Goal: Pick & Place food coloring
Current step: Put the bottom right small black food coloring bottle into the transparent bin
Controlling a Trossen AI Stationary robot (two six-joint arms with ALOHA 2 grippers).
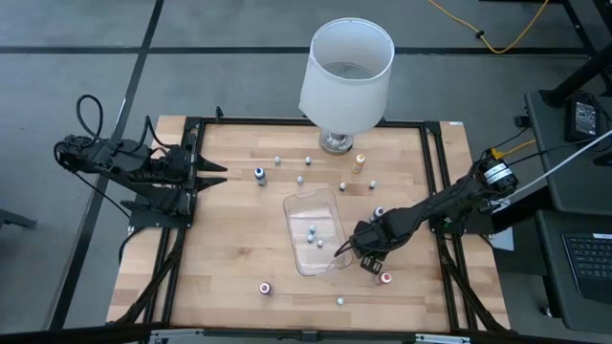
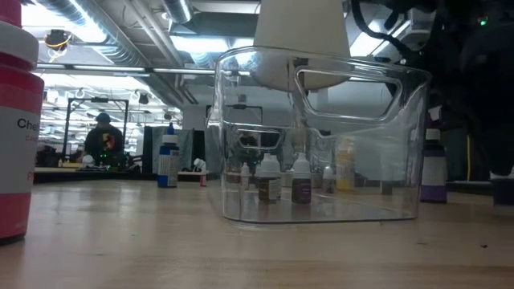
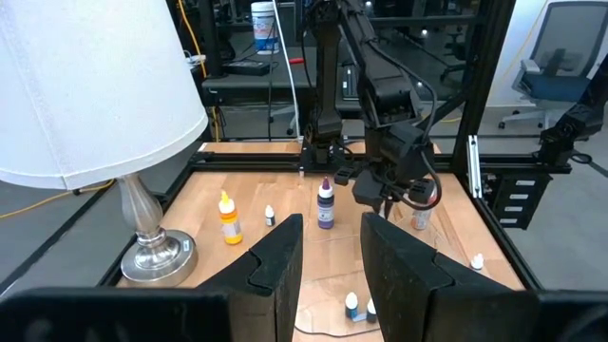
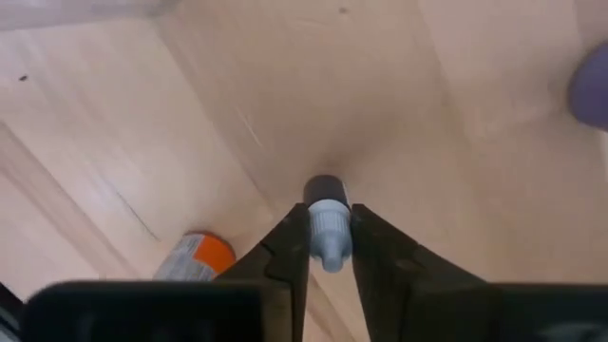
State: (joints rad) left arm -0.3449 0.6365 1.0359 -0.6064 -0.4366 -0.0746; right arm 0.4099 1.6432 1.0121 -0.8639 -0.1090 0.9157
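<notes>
A pale wooden table (image 1: 229,248) in a black frame stands on a grey floor crossed by dark seams, with a yellow cable (image 1: 497,40) at the upper right of the high view and a keyboard (image 1: 588,260) on a desk at the right edge. In the low view, a person (image 2: 103,138) sits far off at the left under rows of ceiling lights.

At the left of the table, the left gripper (image 1: 222,175) waits over the frame, its fingers parted and holding nothing. One white lamp (image 1: 346,67) stands at the top centre, and one clear tray (image 1: 330,203) lies mid-table.

The food coloring bottles (image 1: 259,174) are spread across the wood. Seen from above, eleven stand or lie loose:
- seven in a band between the lamp base and the tray, one of them yellow (image 1: 360,162)
- one just right of the tray
- three along the lower edge, two of them red-capped

Three more sit inside the tray (image 1: 312,229).

At the tray's lower right corner, the right gripper (image 1: 369,262) is down at the tabletop. Its fingers are pinched on the cap of a grey-capped bottle (image 4: 328,237) held just above the wood. A red-capped bottle (image 4: 195,256) stands just beside it
</notes>
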